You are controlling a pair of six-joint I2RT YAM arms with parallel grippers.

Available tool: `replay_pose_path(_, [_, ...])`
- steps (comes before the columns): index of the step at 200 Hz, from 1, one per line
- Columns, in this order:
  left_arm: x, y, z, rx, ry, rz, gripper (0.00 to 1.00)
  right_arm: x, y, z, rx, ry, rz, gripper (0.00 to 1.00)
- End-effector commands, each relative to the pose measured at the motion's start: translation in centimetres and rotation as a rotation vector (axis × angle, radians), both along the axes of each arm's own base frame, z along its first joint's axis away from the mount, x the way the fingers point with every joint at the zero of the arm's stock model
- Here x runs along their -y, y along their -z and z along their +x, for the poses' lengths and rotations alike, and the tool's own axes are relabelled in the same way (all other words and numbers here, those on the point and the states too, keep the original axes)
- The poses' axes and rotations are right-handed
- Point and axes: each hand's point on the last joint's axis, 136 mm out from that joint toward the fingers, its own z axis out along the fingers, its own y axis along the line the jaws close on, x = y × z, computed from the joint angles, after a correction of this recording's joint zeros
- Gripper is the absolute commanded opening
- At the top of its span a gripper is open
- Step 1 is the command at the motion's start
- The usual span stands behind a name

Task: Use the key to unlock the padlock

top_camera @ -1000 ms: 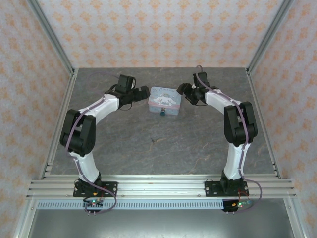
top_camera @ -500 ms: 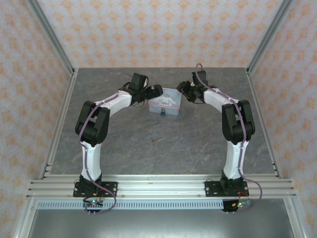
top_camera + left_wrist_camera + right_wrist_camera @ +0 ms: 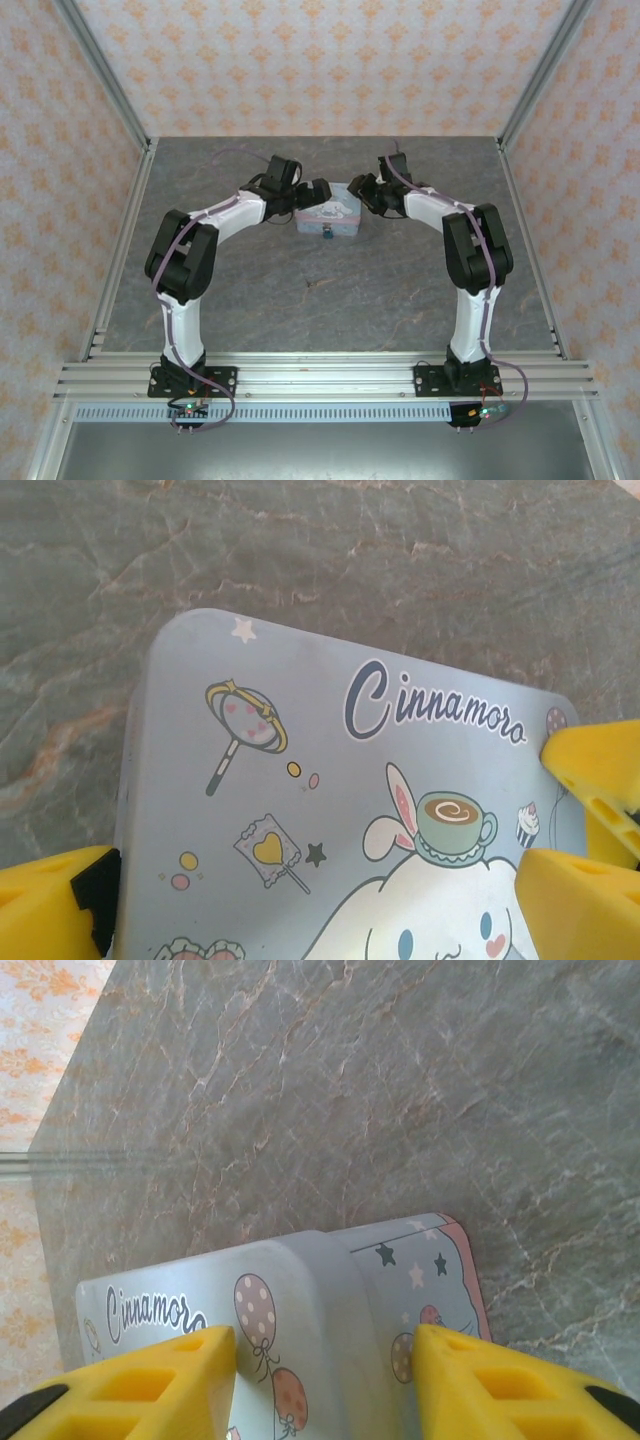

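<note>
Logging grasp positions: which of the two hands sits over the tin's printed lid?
The left hand, its fingers flanking the lid of the tin box; the right hand straddles the box's end wall instead.

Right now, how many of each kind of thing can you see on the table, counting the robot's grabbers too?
tin box: 1
padlock: 1
grippers: 2, the left gripper and the right gripper
Total: 4

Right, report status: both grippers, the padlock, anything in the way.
Left gripper open, fingers astride the tin box. Right gripper half open at its other end. Padlock on the box's near face, clear of both grippers.
</note>
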Motion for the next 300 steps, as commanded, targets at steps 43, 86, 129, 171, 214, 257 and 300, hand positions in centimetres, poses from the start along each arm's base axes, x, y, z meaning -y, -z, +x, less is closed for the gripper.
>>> replay_pose_path(43, [0.7,-3.0,-3.2,0.08,-0.004,-0.041,1.0,-2.3,-1.3,-3.2,0.014,-0.041,0.037,0.51])
replay_pose_path(86, [0.1,-1.8,-3.7,0.058,-0.021,-0.017,1.0,-2.1,-0.5,-3.8,-0.004,-0.026,0.052,0.56])
replay_pose_path(129, [0.1,-1.7,-3.1,0.058,-0.027,0.002,1.0,-2.0,-1.2,-4.0,0.006,-0.017,0.06,0.61])
replay_pose_path(171, [0.2,-1.8,-3.0,0.059,-0.029,-0.01,1.0,-2.2,-1.5,-4.5,0.004,-0.01,0.096,0.61])
replay_pose_path(214, [-0.7,-1.5,-3.4,0.061,-0.048,0.028,1.0,-0.8,-1.2,-4.8,0.021,0.015,0.021,0.76])
replay_pose_path(257, [-5.2,-4.3,-2.3,0.118,-0.15,0.036,1.0,2.9,-3.9,-4.3,0.125,0.065,-0.08,0.99])
replay_pose_path(300, [-9.3,-8.1,-2.9,0.187,-0.201,0.045,1.0,8.3,-8.5,-4.2,0.154,0.238,-0.135,0.99])
